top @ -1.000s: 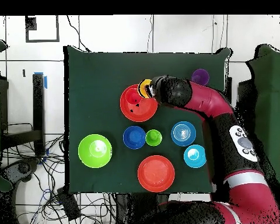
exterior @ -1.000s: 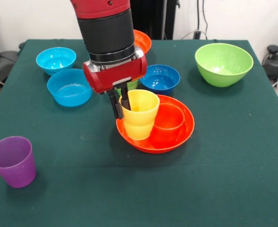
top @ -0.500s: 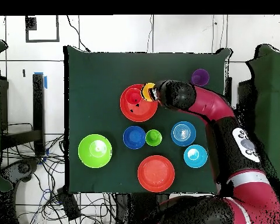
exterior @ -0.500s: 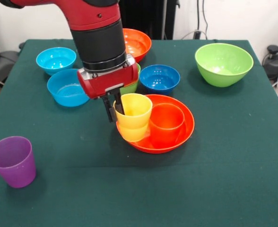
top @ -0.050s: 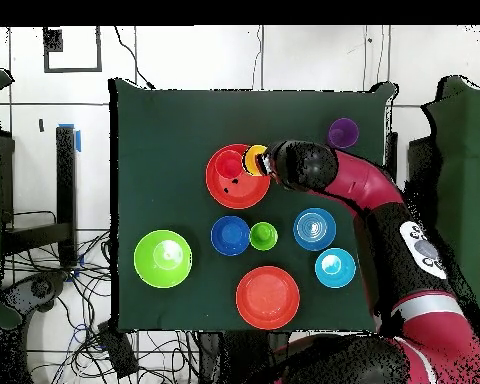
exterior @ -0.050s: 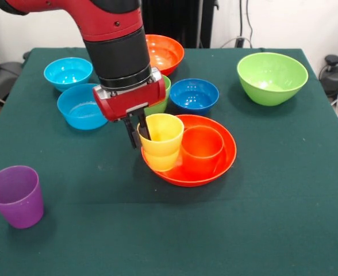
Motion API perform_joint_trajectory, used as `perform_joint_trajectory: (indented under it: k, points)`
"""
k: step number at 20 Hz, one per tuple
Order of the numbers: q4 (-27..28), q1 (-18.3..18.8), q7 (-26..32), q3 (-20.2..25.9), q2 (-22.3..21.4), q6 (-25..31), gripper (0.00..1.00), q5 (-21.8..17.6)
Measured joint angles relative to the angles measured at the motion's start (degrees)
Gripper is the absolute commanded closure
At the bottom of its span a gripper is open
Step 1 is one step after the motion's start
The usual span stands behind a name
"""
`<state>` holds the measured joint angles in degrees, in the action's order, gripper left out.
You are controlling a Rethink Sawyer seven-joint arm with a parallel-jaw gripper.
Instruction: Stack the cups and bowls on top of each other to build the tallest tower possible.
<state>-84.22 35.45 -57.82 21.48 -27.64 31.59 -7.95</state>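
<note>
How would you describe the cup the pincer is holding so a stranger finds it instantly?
Find the big orange bowl near the table's middle. At its rim, under the red arm, the pincer grips a yellow cup; the orange cup beside it sits free inside the bowl.

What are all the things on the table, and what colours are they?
Yellow cup: one, held at the near orange bowl's rim.
Orange cup: one, upright inside the near orange bowl.
Purple cup: one, alone at the front view's near left.
Green cup: one, beside the dark blue bowl.
Orange bowls: two, one mid-table, one at the far edge.
Lime green bowl: one, far right.
Dark blue bowl: one, behind the near orange bowl.
Light blue bowls: two, far left, and.
Table: one, dark green cloth.
Tool: one, red and black, shut on the yellow cup's rim.
</note>
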Motion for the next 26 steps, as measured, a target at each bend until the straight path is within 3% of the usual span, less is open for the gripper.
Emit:
perform_joint_trajectory:
  k: [17,18,26]
  points:
    - [-0.68,0.00,0.00,0.06,0.30,-0.01,1.00,0.00]
    - [-0.78,-0.01,0.00,0.07,0.30,-0.01,0.00,0.00]
    - [-0.84,0.02,0.00,0.21,0.32,-0.02,0.00,0.01]
